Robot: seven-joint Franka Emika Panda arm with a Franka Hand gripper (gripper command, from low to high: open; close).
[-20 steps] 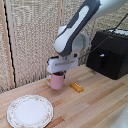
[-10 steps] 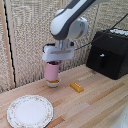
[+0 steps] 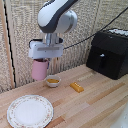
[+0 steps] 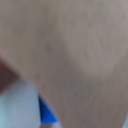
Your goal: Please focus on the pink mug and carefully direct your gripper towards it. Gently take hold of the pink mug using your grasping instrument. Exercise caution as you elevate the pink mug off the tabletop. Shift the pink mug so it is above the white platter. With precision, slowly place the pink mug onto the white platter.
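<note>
The pink mug [image 3: 39,69] hangs in the air, well above the wooden table, held under my white gripper [image 3: 42,61], which is shut on its upper part. It is above and slightly behind the white platter [image 3: 29,111], which lies flat near the front on the exterior view's left. The fingers are hidden behind the mug and hand. In the wrist view the pink mug [image 4: 75,55] fills almost the whole picture as a blur, with a blue finger [image 4: 46,114] showing at the edge.
A small white bowl [image 3: 53,81] with yellow contents sits on the table just beside the hanging mug. A yellow block [image 3: 76,87] lies to the exterior view's right of it. A black box-shaped appliance [image 3: 109,52] stands at the back right.
The mug has left the table and risen with the gripper. Arm and mug have moved toward the exterior view's left, closer to the platter.
</note>
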